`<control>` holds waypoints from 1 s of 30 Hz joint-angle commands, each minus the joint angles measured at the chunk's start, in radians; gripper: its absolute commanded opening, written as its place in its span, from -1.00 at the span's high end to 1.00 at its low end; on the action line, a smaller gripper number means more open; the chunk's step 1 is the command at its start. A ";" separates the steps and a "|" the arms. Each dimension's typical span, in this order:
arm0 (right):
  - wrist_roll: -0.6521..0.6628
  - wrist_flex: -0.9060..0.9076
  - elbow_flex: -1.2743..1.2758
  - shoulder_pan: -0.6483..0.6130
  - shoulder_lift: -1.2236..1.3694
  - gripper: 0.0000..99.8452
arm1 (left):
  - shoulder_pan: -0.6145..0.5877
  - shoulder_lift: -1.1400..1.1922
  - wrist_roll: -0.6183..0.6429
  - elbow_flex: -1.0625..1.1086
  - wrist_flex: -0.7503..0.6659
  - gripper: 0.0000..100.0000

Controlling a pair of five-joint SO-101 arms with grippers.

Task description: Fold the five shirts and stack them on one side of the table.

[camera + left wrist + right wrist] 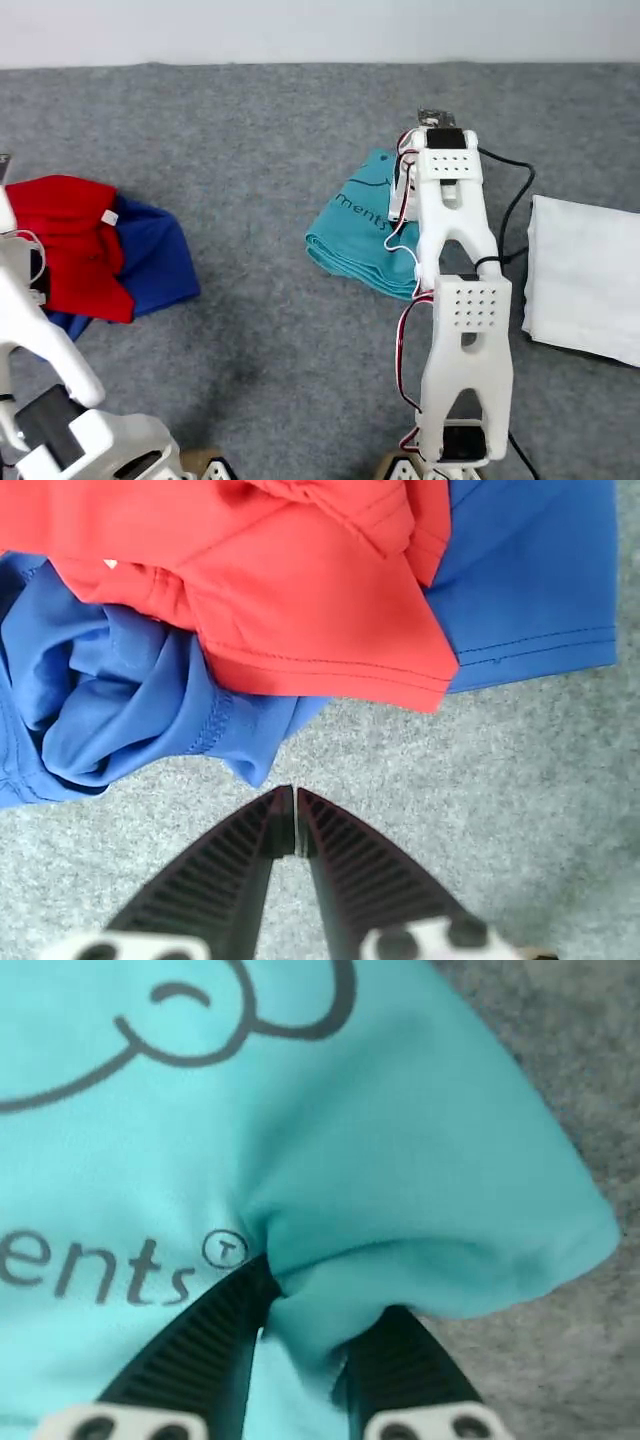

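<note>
I count one done: the white shirt (585, 280), folded at the table (290, 390)'s right edge. My right claw (300, 1290) pinches the teal shirt (350, 240). My left claw (296, 815) is closed and empty near the crumpled red shirt (65, 235) and blue shirt (155, 255).

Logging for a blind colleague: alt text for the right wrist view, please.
The right tool pinches a bunched fold of the teal shirt, which bears dark print. Grey table shows past the shirt's edge.

Bare table (250, 330) lies open between red shirt (70, 240) and teal shirt (355, 235).

Grey table (260, 330) with scattered shirts (585, 275)
</note>
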 commanded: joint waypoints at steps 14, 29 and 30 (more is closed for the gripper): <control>0.525 0.125 0.173 0.197 -0.501 0.98 | 0.008 -0.041 -0.008 -0.010 -0.012 0.97; 0.918 0.120 0.423 0.437 -1.027 0.98 | 0.006 -0.044 -0.003 -0.007 -0.005 0.97; 0.922 0.120 0.423 0.452 -1.026 0.98 | 0.006 -0.044 -0.003 -0.007 -0.005 0.97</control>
